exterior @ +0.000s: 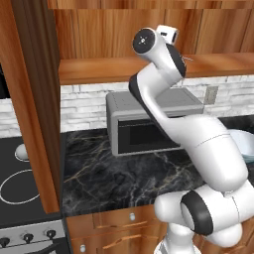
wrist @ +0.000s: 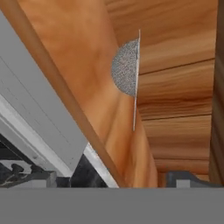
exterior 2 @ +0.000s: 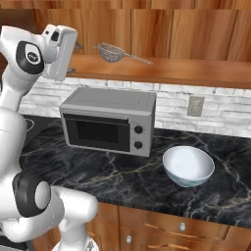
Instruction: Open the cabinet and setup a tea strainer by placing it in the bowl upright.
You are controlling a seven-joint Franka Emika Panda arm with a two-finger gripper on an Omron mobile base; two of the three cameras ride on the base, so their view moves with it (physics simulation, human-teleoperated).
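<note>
The cabinet stands open, its door (exterior: pixel 30 99) swung out to the left and its plain wood shelf (exterior 2: pixel 196 73) bare to view. On that shelf rests the tea strainer (exterior 2: pixel 112 52), a small grey mesh cup with a thin wire handle pointing right. In the hand view the tea strainer (wrist: pixel 126 68) sits straight ahead on the wood. My gripper (exterior 2: pixel 76 58) hovers at shelf height a short way left of the strainer, open, with nothing between its fingers. Its fingertips (wrist: pixel 26 177) stand far apart. The white bowl (exterior 2: pixel 188 166) sits upright on the black counter, right of the microwave.
A grey microwave (exterior 2: pixel 108 120) stands on the marble counter (exterior 2: pixel 122 176) under the shelf. A stovetop (exterior: pixel 20 183) lies left of the open door. Drawer fronts (exterior 2: pixel 181 225) with small knobs run below the counter edge. A wall outlet (exterior 2: pixel 195 105) sits on the brick backsplash.
</note>
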